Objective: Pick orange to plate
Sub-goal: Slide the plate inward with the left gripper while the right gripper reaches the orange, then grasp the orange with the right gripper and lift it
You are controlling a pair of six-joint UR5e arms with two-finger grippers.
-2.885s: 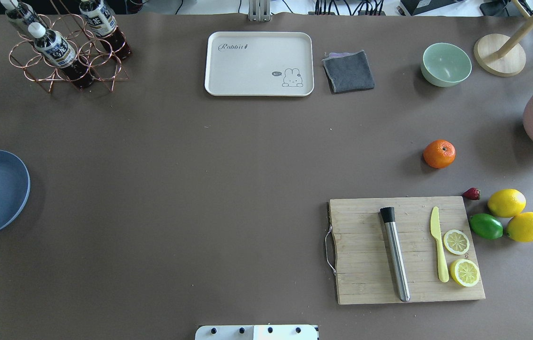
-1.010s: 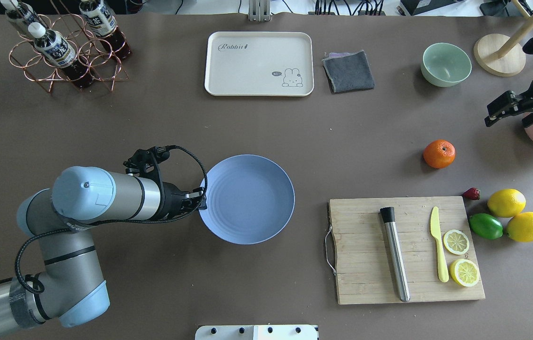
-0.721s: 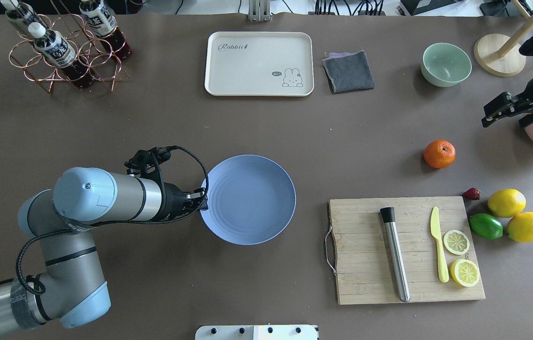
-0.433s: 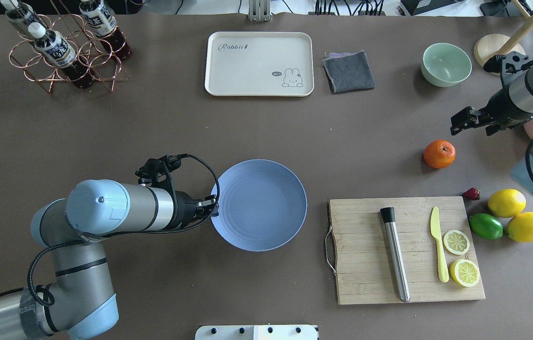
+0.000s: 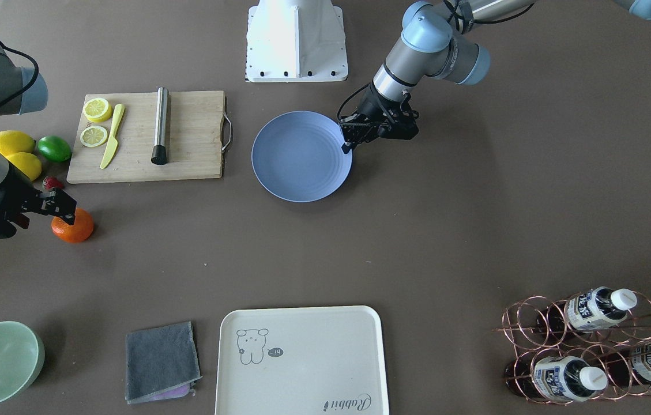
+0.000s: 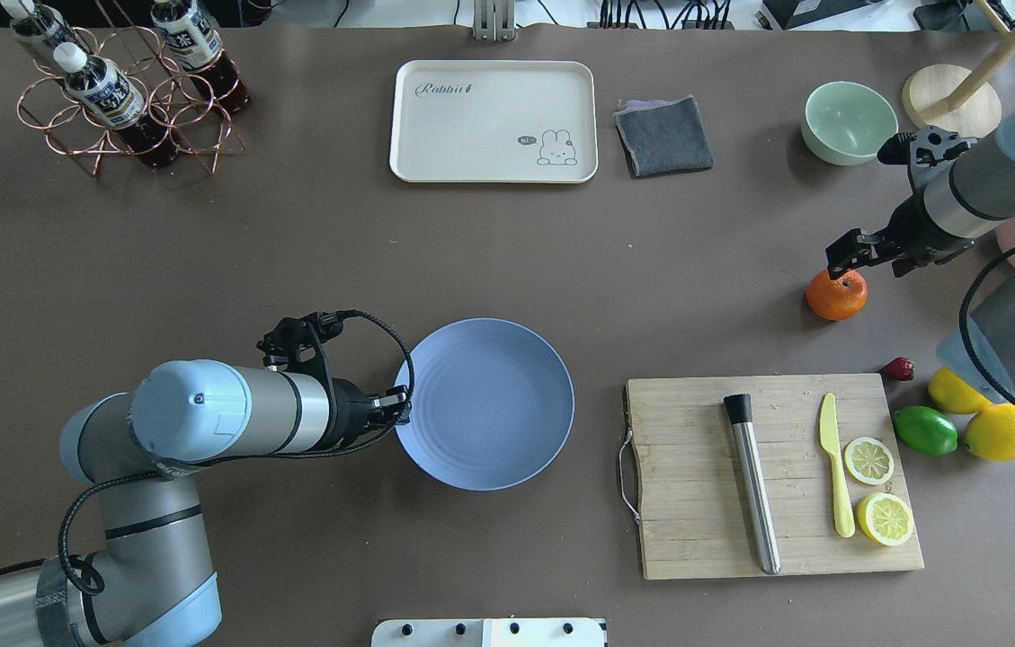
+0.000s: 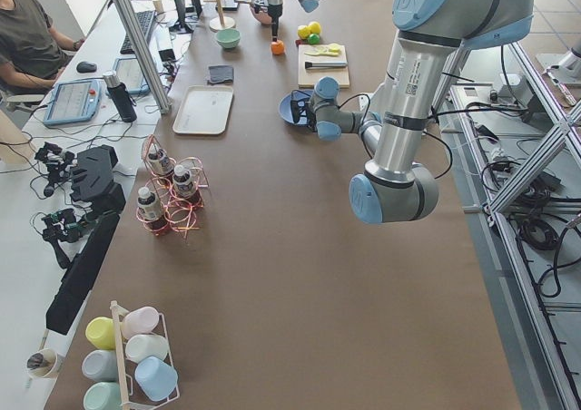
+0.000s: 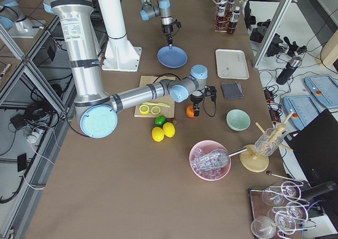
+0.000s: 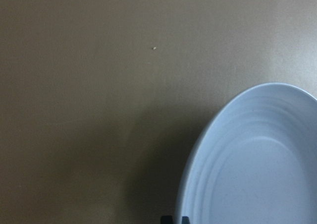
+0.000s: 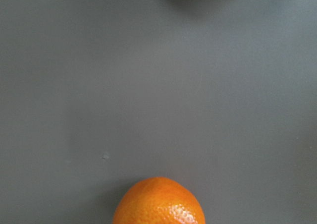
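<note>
The orange [image 6: 837, 296] rests on the brown table at the right, beyond the cutting board, also seen as the orange [image 5: 73, 226] and at the bottom edge of the right wrist view [image 10: 158, 204]. My right gripper [image 6: 840, 261] hangs just above and behind it, open, with nothing between its fingers. The periwinkle plate [image 6: 485, 404] lies flat in the table's middle. My left gripper [image 6: 399, 406] is shut on its left rim; in the left wrist view the plate [image 9: 257, 174] fills the lower right.
A wooden cutting board [image 6: 696, 449] with a steel rod, yellow knife and lemon slices sits right of the plate. Lemons [image 6: 1001, 431], a lime [image 6: 925, 430] and a strawberry lie beside it. Green bowl [image 6: 849, 121], cream tray [image 6: 494, 121], grey cloth and bottle rack [image 6: 125, 99] line the far edge.
My left arm has brought the plate from the table's left edge to the middle, lately shifting it right and toward the robot. My right arm has swung in from the right to just above the orange.
</note>
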